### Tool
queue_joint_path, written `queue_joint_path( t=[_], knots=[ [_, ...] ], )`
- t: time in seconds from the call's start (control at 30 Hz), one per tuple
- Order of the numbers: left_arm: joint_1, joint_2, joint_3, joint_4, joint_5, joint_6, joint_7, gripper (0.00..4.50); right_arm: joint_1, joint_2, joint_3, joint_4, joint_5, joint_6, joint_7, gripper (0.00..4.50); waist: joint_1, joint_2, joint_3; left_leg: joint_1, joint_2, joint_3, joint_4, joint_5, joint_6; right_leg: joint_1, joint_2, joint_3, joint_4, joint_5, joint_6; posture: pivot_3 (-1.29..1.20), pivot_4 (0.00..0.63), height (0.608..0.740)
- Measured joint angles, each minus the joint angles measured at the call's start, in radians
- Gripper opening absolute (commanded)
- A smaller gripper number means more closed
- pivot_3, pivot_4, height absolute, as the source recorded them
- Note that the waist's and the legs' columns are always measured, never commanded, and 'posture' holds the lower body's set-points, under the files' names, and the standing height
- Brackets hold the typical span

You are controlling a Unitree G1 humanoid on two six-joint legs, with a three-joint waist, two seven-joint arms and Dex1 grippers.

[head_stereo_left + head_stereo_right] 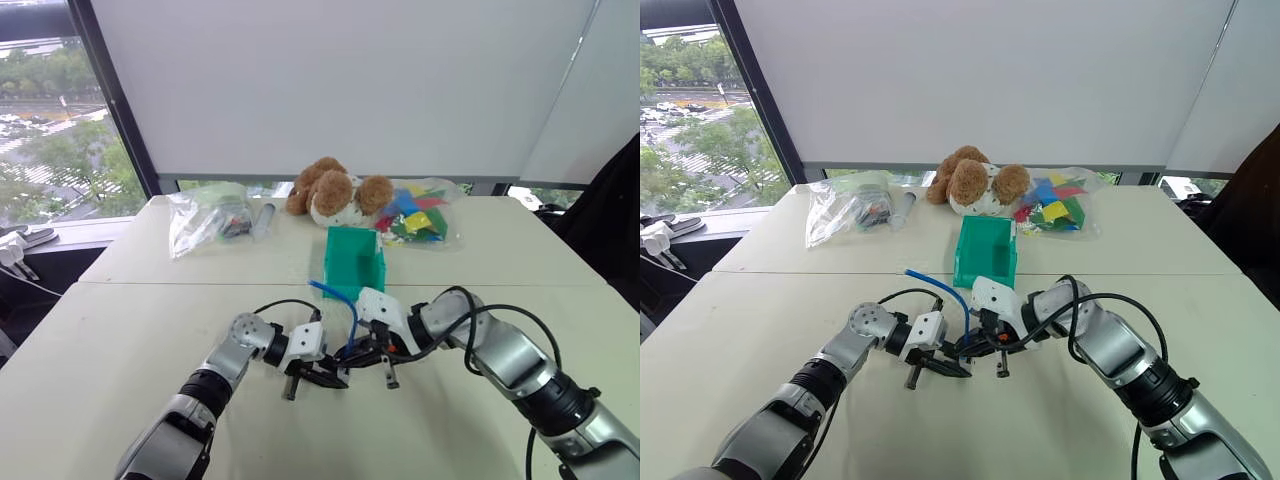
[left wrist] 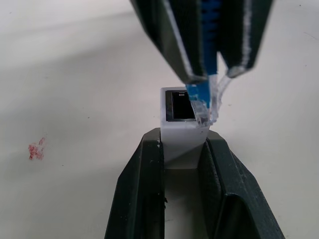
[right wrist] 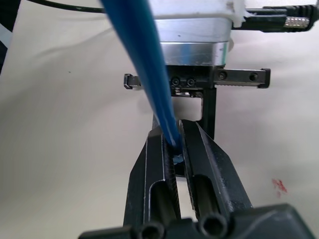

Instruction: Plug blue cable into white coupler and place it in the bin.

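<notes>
In the left wrist view my left gripper [image 2: 182, 142] is shut on the white coupler [image 2: 180, 130], whose dark opening faces outward. My right gripper [image 3: 173, 135] is shut on the blue cable [image 3: 149, 74] just behind its clear plug [image 2: 203, 107]. The plug's tip sits at one edge of the coupler's opening; whether it is inside I cannot tell. In the eye views both grippers meet low over the table, left gripper [image 1: 318, 378] and right gripper [image 1: 366, 356], and the cable [image 1: 340, 298] arcs up and back from them. The teal bin [image 1: 352, 262] stands just behind them.
A brown and white teddy bear [image 1: 335, 192] lies behind the bin. A clear bag of coloured items [image 1: 420, 212] is at the back right, another clear bag [image 1: 208, 216] at the back left. A seam [image 1: 150, 283] crosses the white table.
</notes>
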Motion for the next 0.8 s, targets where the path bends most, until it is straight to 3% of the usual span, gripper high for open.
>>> queue_joint_path(
  t=[0.8],
  knots=[
    [-0.004, -0.014, 0.000, 0.016, 0.006, -0.010, 0.014, 0.33, -0.011, -0.018, -0.010, 0.019, -0.011, 0.008, 0.030, 0.00, 0.013, 0.000, -0.001, 0.001, 0.000, 0.000, 0.001, 0.000, 0.000, 0.001, 0.000, 0.000, 0.000, 0.000, 0.000, 0.00, 0.150, 0.740]
  ],
)
